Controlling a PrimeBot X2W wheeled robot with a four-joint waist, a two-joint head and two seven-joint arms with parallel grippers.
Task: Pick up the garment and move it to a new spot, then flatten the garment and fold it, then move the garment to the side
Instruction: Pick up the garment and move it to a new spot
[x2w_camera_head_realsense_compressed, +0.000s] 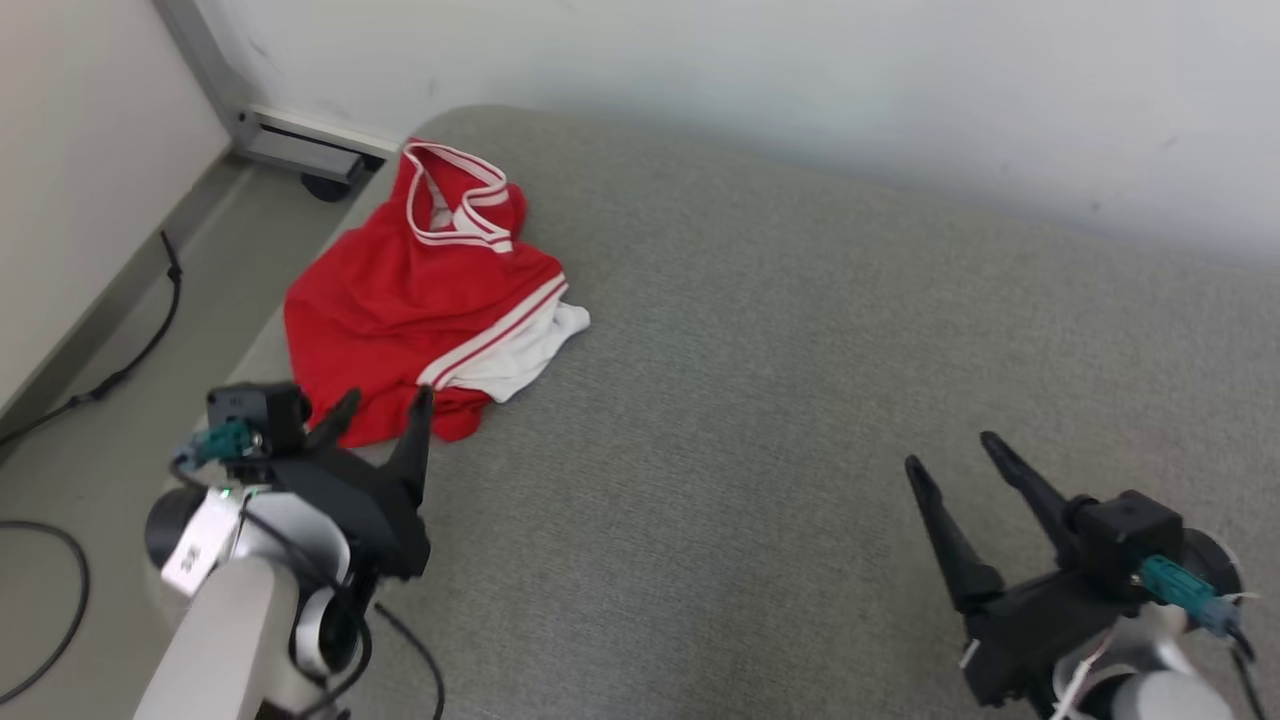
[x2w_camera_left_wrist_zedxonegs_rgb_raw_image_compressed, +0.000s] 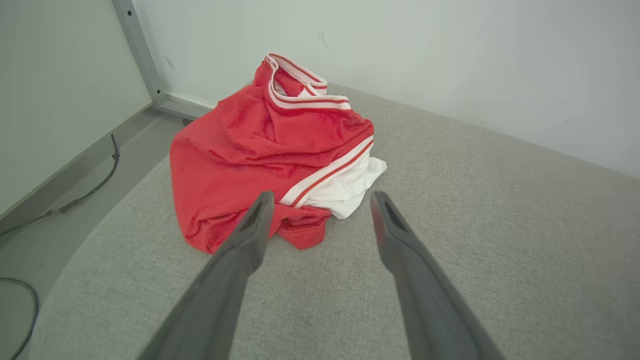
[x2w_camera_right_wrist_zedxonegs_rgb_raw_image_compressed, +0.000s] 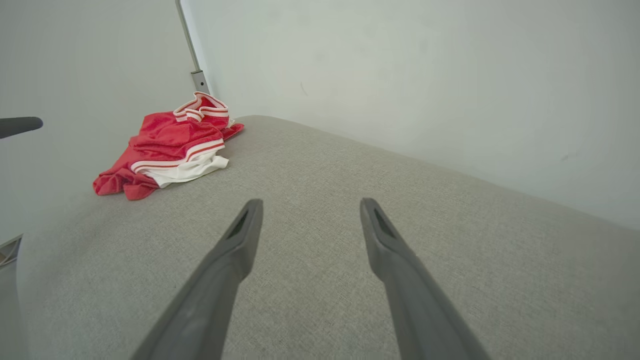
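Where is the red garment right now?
The red garment lies crumpled at the far left corner of the grey cushion in the head view, just beyond the open left claw.

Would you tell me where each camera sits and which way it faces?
Head view: on the head, looking forward and down at the grey surface with the garment at upper left; left end effector and right end effector show, both open.
Left wrist view: on the left wrist, looking along its own fingers at the garment close ahead.
Right wrist view: on the right wrist, looking along its own fingers over the surface to the wall; garment far upper left.
Shared: all three show the garment on the surface.
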